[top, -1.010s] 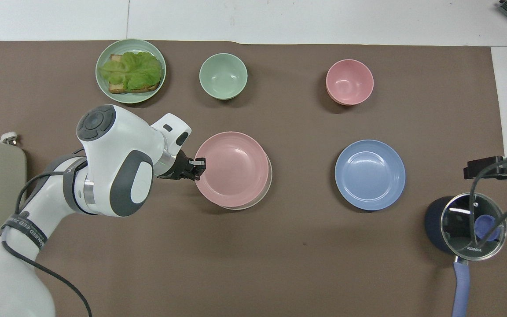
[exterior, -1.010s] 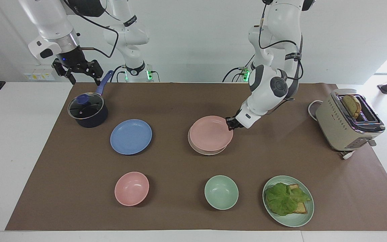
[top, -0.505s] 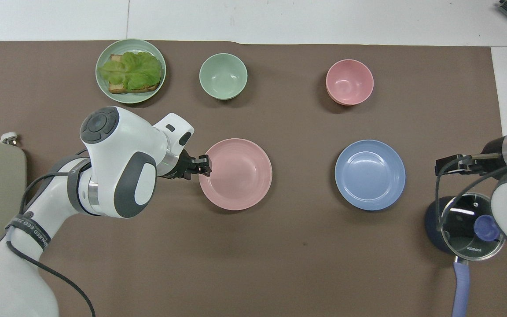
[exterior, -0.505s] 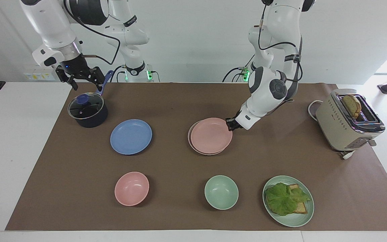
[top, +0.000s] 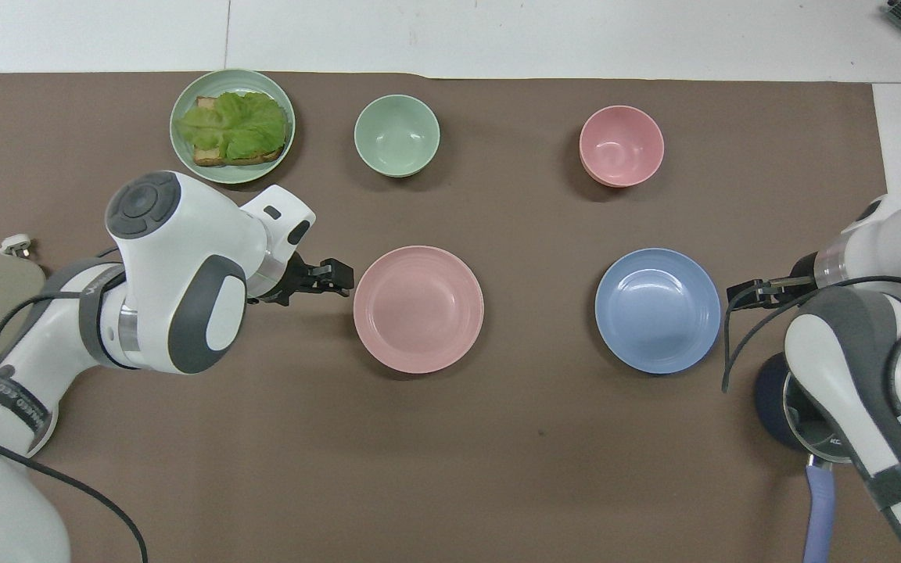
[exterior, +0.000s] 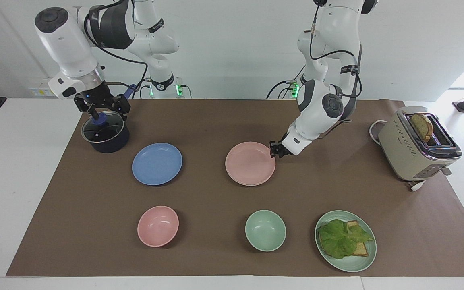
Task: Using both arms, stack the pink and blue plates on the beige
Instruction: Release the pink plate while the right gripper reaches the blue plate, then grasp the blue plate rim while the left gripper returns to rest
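Note:
The pink plate (exterior: 250, 163) (top: 418, 309) lies flat at the table's middle and covers the beige plate, which is hidden beneath it. My left gripper (exterior: 274, 150) (top: 345, 275) is open just off the pink plate's rim, toward the left arm's end, holding nothing. The blue plate (exterior: 157, 164) (top: 658, 310) lies alone on the mat toward the right arm's end. My right gripper (exterior: 103, 109) (top: 748, 291) hangs open and empty between the lidded pot and the blue plate.
A dark pot with a glass lid (exterior: 105, 135) stands nearer to the robots than the blue plate. A pink bowl (exterior: 158, 226), a green bowl (exterior: 265, 230) and a green plate (exterior: 353, 268) with lettuce on toast lie farthest from the robots. A toaster (exterior: 417, 149) stands at the left arm's end.
The left gripper set the pink plate down onto the beige one, opened and drew back from its rim. The right arm came down beside the pot, toward the blue plate.

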You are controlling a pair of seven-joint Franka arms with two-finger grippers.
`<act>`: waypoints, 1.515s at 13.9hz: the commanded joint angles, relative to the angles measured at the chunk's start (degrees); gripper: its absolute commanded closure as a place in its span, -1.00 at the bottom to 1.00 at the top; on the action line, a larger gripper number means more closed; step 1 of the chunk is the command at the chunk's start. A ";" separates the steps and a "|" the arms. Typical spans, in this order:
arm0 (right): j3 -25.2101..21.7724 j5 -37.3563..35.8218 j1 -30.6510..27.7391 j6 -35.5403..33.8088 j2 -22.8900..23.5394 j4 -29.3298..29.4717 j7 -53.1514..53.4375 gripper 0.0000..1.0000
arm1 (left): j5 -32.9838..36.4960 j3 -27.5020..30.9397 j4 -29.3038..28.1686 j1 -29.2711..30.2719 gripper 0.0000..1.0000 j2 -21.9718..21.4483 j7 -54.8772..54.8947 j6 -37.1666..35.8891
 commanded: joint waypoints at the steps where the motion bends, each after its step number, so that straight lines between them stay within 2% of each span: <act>1: 0.41 0.51 -2.29 3.92 2.50 -1.55 -2.40 -1.00 | 5.33 0.04 2.79 5.72 -1.00 -1.30 1.41 -4.51; 6: 0.41 4.99 -3.17 8.67 6.99 -3.21 -2.57 -1.00 | 7.90 0.04 4.46 15.30 -1.00 -4.10 12.65 -9.68; 9: 0.49 5.25 -3.34 11.93 9.01 -5.15 -3.18 -1.00 | 12.11 0.04 6.21 17.68 -1.00 -7.01 14.77 -13.47; 12: 0.49 6.66 -3.17 12.11 9.19 -5.42 -3.36 -0.97 | 12.47 -0.05 12.09 17.43 -1.00 -8.15 14.77 -21.45; 14: 0.49 7.01 -3.17 12.11 9.54 -5.68 -3.28 0.10 | 13.35 -0.22 13.69 16.98 -1.00 -10.51 14.69 -24.20; 15: 0.49 7.88 -3.17 12.11 9.54 -5.68 -2.84 0.73 | 13.35 -0.31 13.69 16.98 -1.00 -11.48 14.60 -24.81; 16: 0.41 8.15 -3.25 12.03 9.63 -5.59 -2.84 1.00 | 13.35 -0.40 13.87 16.98 -1.00 -13.41 14.68 -25.51; 18: 0.41 8.16 -3.25 11.85 9.89 -5.24 -2.84 1.00 | 13.26 -0.40 13.78 16.98 -1.00 -15.70 14.60 -25.87; 21: 0.41 8.16 -3.34 9.14 10.16 -3.32 -3.10 1.00 | 13.08 -0.49 13.78 17.07 -1.00 -16.15 14.60 -25.96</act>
